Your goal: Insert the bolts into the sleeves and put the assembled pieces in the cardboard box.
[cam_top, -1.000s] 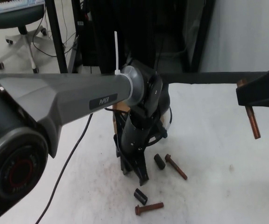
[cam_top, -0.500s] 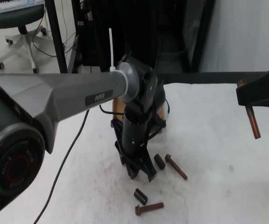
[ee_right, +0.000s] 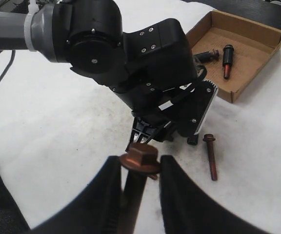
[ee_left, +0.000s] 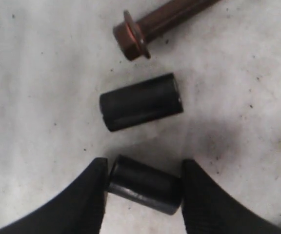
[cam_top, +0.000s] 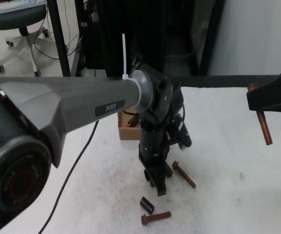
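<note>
My left gripper (ee_left: 144, 181) is low over the white bench with its fingers against both ends of a black sleeve (ee_left: 145, 185). Just beyond lie a second black sleeve (ee_left: 140, 101) and the head of a rusty bolt (ee_left: 131, 35). The high view has that gripper (cam_top: 159, 187) beside another loose bolt (cam_top: 183, 174), with the free sleeve (cam_top: 147, 204) and bolt (cam_top: 156, 217) nearer the front. My right gripper (ee_right: 139, 168) is raised at the right, shut on a bolt (ee_right: 139, 158) that hangs below it (cam_top: 264, 122). The cardboard box (ee_right: 257, 58) holds two assembled pieces (ee_right: 226, 56).
The grey left arm (cam_top: 72, 102) crosses the bench and hides part of the box (cam_top: 127, 127). A black cable (cam_top: 74, 163) trails over the left side. Open white bench surface lies to the right of the loose bolt (ee_right: 210, 156).
My left gripper has swung right and forward onto the sleeve beside the loose bolt, uncovering part of the box. The right arm and its bolt have not moved.
</note>
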Controlling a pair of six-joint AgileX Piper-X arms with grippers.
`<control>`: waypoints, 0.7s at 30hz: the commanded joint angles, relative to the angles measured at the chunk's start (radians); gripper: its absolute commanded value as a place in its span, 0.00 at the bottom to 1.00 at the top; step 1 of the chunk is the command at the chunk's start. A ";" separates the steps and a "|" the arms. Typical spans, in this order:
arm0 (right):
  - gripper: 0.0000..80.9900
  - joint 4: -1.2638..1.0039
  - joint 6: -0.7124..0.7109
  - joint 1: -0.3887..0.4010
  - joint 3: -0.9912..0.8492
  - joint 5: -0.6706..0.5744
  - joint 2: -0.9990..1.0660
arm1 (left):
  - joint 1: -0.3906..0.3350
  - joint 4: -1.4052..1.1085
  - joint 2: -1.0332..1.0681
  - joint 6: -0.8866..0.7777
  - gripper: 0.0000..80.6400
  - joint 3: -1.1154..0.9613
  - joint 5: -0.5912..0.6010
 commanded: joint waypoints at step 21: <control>0.01 -0.004 -0.008 -0.004 -0.004 -0.008 -0.012 | 0.046 -0.011 -0.011 -0.148 0.47 0.005 0.081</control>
